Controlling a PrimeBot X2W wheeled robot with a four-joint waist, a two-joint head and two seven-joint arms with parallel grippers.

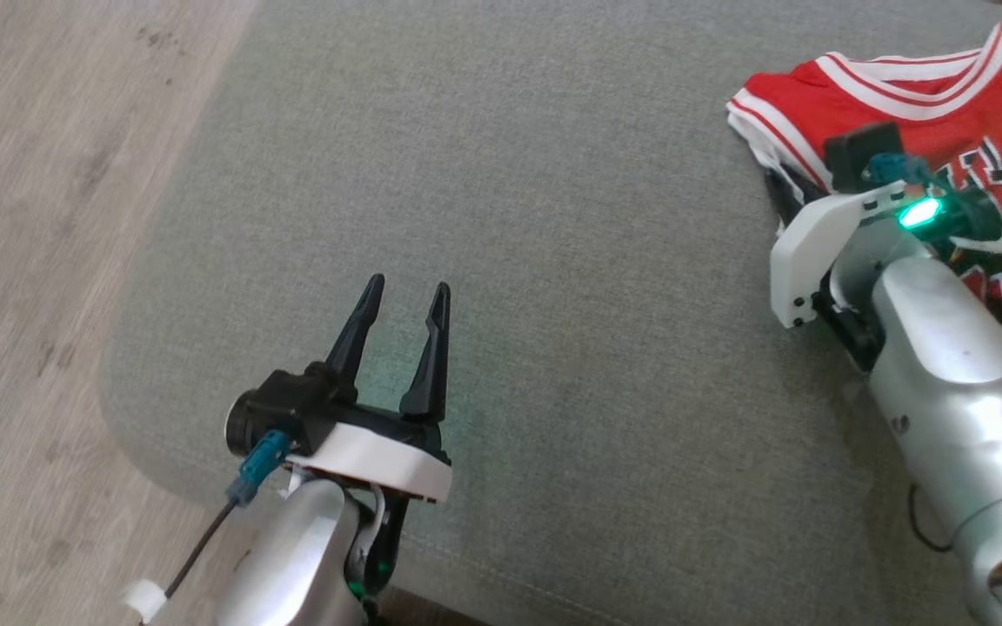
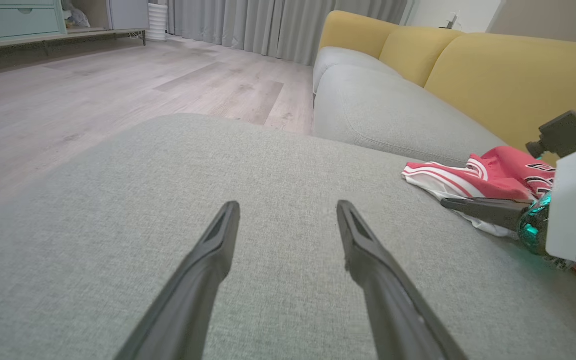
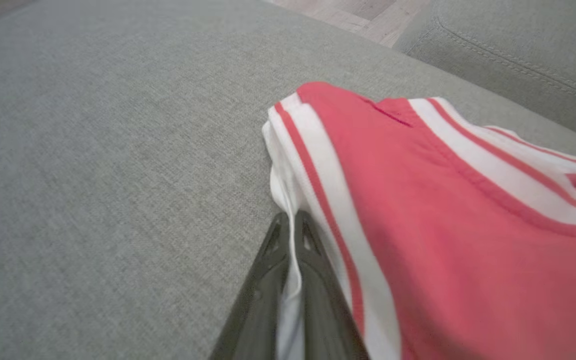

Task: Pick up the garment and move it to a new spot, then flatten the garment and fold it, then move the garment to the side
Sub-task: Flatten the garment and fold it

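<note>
Left to right in the head view: wood floor [image 1: 31, 217] ran down the left, then the grey sofa cushion [image 1: 553, 261] took the middle. Left hand [image 1: 408, 283] hovered over the cushion's near-left part, fingers apart, nothing between them, well apart from the work. Jersey [image 1: 814, 96] sat at the far right of the cushion, bunched rather than flat, red with white striped trim and dark lettering; the left wrist view put it near the yellow backrest [image 2: 493, 75]. Right hand [image 3: 292, 220] was at the jersey's left edge with fingers together, clamped on a strip of white cloth at that edge, the cloth running down between the two fingers in the right wrist view. Couldn't tell whether the pinch took one layer or several. Handling guess: light, soft, limp fabric with no stiffness, so it should hang and trail from any single pinch point and drag across the cushion rather than lift as a sheet. It looked like smooth sports fabric, so a thin edge pinch could slip. The striped trim looked the thickest part and the best place to hold. For the move, one edge grip is probably enough. For flattening I'd want both hands on separated points, e.g. the two shoulder straps or the hem corners, pulling apart to spread it.
</note>
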